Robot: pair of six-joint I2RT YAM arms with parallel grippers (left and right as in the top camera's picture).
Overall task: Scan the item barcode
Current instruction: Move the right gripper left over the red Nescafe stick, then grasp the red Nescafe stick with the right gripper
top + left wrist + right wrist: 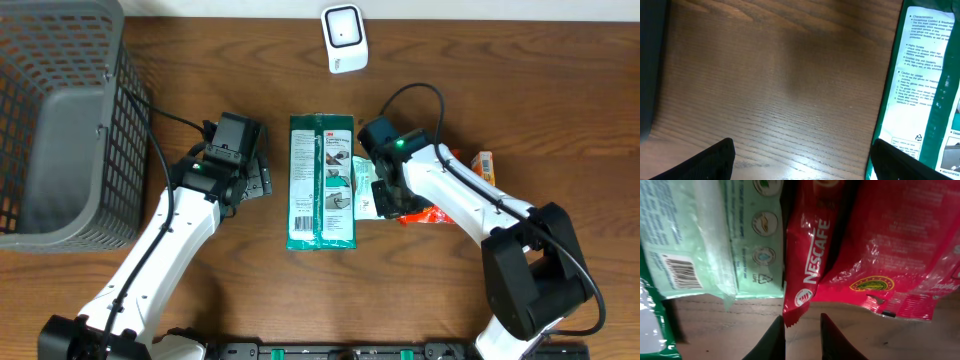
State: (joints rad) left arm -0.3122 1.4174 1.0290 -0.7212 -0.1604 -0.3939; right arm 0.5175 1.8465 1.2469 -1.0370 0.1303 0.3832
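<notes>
Okay, overhead: green package (322, 182) flat on table (230, 60), mid-frame, long side running away from the arms, barcode at its near left corner. White scanner (343, 38) beyond it at the far edge, well apart. Left claw (262, 180) just beside the package's left edge; right claw (385, 200) on the other side, over a pale green pack (365, 185) and a red packet (425, 214). Grey basket (60, 120) far left, small orange item (484, 165) far right. Left wrist: left claw (800, 160) spread wide, bare wood between the fingertips (715, 160), nothing held, package edge (925, 75) at right. Right wrist: right claw (802, 330) nearly closed, only a narrow gap; Nescafe stick (807, 265) with its lower end right at the tips, grip on it not clear. Pale green pack (682, 272) left of the stick, barcode up; red packet (890, 255) to the right.
</notes>
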